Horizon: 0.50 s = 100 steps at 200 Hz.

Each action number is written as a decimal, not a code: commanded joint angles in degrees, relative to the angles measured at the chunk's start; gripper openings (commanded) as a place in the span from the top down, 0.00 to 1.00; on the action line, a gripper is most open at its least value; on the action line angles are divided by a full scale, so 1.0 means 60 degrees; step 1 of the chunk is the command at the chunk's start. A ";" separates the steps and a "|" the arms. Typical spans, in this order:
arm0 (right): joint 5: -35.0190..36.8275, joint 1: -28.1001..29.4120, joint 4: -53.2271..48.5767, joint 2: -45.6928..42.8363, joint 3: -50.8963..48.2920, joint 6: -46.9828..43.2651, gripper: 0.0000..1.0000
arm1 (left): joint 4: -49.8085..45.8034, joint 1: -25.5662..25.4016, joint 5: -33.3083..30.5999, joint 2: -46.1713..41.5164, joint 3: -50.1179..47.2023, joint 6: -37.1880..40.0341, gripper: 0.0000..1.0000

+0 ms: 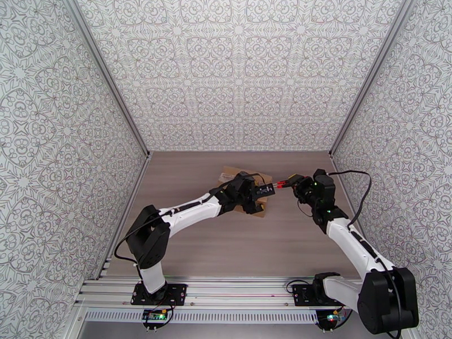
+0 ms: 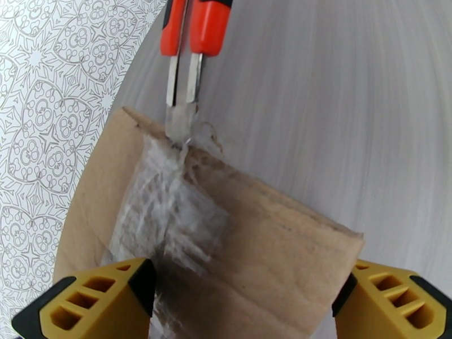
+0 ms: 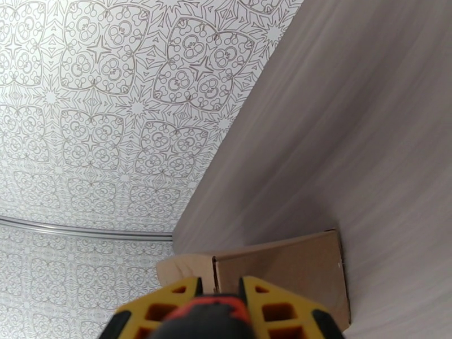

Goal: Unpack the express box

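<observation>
The express box (image 2: 271,238) is a brown carton with crinkled clear tape (image 2: 169,210) along its seam. It lies mid-table (image 1: 231,172), partly under my left wrist. My left gripper (image 2: 243,278) stands wide with a yellow finger (image 2: 96,300) on either side of the box's near end; I cannot tell whether the pads press on it. My right gripper (image 3: 220,289) is shut on the red-and-black utility knife (image 3: 209,314). The knife's blade (image 2: 181,117) touches the tape at the box's far edge. From above, the knife (image 1: 278,187) points left from the right gripper (image 1: 294,187) toward the left gripper (image 1: 261,194).
Patterned walls (image 1: 237,69) close the wooden table (image 1: 226,250) in at the back and on both sides. Bare tabletop stretches in front of the box toward the arm bases (image 1: 158,292).
</observation>
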 commanded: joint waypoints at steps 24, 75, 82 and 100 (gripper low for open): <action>0.0564 -0.0110 -0.0600 -0.0303 0.0797 -0.0846 1.00 | 0.0341 0.0364 -0.0791 -0.0210 0.0236 -0.0610 0.16; -0.0132 -0.0114 -0.0110 0.0313 0.0783 -0.0692 1.00 | 0.0436 0.0382 -0.0432 -0.0140 0.0190 -0.0549 0.16; -0.0198 -0.0117 -0.0042 0.0425 0.0780 -0.0641 1.00 | 0.0474 0.0382 -0.0399 -0.0134 0.0182 -0.0556 0.16; -0.0113 -0.0103 -0.0023 0.0394 0.0708 -0.0545 1.00 | 0.0462 0.0381 -0.0329 -0.0095 0.0210 -0.0530 0.16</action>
